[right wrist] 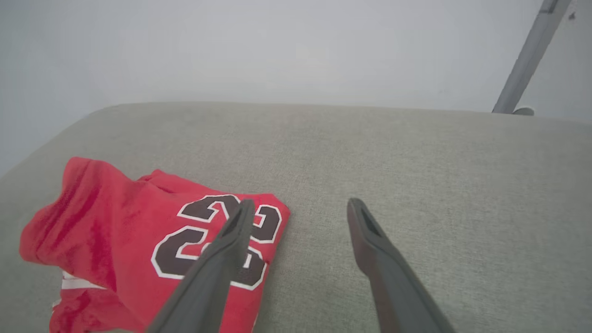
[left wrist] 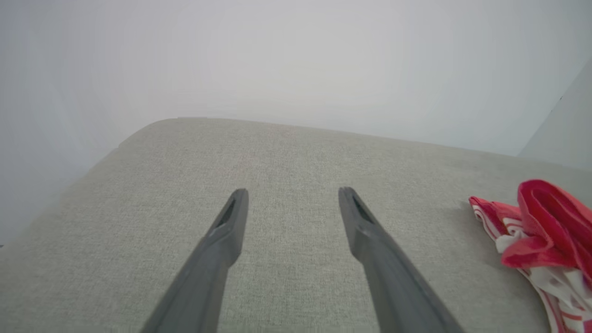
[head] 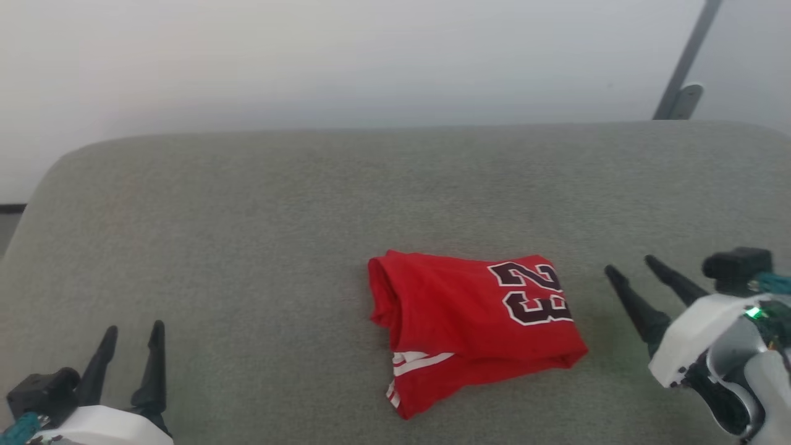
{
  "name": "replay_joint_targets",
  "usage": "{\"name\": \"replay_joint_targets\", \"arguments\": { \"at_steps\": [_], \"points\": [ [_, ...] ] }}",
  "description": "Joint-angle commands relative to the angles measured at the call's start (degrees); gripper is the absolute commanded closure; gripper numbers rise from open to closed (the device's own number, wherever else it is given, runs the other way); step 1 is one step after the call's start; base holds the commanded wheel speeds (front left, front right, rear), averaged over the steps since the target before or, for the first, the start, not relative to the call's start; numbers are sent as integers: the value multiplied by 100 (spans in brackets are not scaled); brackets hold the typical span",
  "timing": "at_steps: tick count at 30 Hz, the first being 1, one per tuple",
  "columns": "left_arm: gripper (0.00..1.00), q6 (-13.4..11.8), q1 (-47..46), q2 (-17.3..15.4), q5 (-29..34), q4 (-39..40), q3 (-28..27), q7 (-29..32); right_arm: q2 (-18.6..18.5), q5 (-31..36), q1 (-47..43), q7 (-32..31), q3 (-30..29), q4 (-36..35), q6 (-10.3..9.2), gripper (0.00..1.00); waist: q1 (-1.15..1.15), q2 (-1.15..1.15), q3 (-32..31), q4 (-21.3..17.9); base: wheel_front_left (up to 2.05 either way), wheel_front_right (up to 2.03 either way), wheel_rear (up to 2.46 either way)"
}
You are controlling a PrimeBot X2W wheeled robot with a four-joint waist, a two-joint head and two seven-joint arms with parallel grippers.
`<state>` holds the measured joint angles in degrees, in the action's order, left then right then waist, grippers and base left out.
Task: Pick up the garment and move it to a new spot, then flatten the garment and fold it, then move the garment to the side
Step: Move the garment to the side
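The garment [head: 469, 321] lies folded into a compact red bundle on the grey cushion, black-and-white numerals on its right part and white striped trim at its lower left. My right gripper [head: 630, 266] hovers open just to the right of it, touching nothing. In the right wrist view the garment [right wrist: 138, 240] sits at the lower left, partly behind one of my fingers [right wrist: 222, 259]. My left gripper [head: 133, 327] rests open at the lower left, well away from the cloth. The left wrist view catches the garment's edge [left wrist: 541, 231] at the far right, beyond my open left gripper [left wrist: 292, 194].
The grey fabric cushion [head: 247, 247] spans the whole work area, with rounded far corners and a pale wall behind. A grey metal pole [head: 683, 68] rises at the back right.
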<state>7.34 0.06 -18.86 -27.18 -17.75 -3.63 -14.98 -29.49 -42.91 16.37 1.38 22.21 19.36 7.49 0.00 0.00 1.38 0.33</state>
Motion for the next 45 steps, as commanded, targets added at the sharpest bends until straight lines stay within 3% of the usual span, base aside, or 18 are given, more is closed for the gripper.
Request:
{"name": "replay_joint_targets", "arguments": {
  "at_steps": [1, 11, 18, 23, 28, 29, 30, 31, 45],
  "points": [
    [0, 15, -33, 29, -4, -4, 33, -23, -30, -59, 91, -151, 79, 37, 0, 0, 0, 0, 66, 103, 0, 0, 0],
    [0, 15, -194, 117, -40, 15, 223, -24, -336, -675, 745, -2300, 496, 45, 1, 0, 0, 0, 412, 624, 0, 0, 0],
    [0, 15, -368, 254, 9, 13, 345, -23, -555, -845, 914, -3842, 338, -9, 0, 0, 0, 0, 768, 950, 0, 0, 0],
    [0, 15, -534, 367, 46, -3, 438, -23, -491, -786, 826, -4665, 11, -70, 0, 0, 0, 0, 1075, 1125, 0, 0, 0],
    [0, 15, -707, 459, 70, -69, 519, -24, -155, -595, 584, -5368, -261, -51, 1, 0, 0, 0, 1277, 1251, 0, 0, 0],
    [0, 15, -733, 474, 75, -88, 530, -24, -58, -585, 539, -5469, -317, -69, 1, 31, 0, 0, 1299, 1264, 0, 0, 0],
    [0, 15, -757, 487, 75, -102, 536, -23, 19, -542, 507, -5552, -350, -116, 3, 75, 0, 0, 1315, 1274, 0, 0, 0],
    [0, 15, -773, 496, 71, -114, 538, -24, 78, -512, 478, -5614, -394, -170, 3, 100, 0, 0, 1328, 1279, 0, 0, 0],
    [0, 14, -1084, 348, 105, -99, 600, -24, 258, 49, 626, -5497, -1444, -805, 0, 100, 0, 0, 1334, 978, 0, 0, 0]
  ]
}}
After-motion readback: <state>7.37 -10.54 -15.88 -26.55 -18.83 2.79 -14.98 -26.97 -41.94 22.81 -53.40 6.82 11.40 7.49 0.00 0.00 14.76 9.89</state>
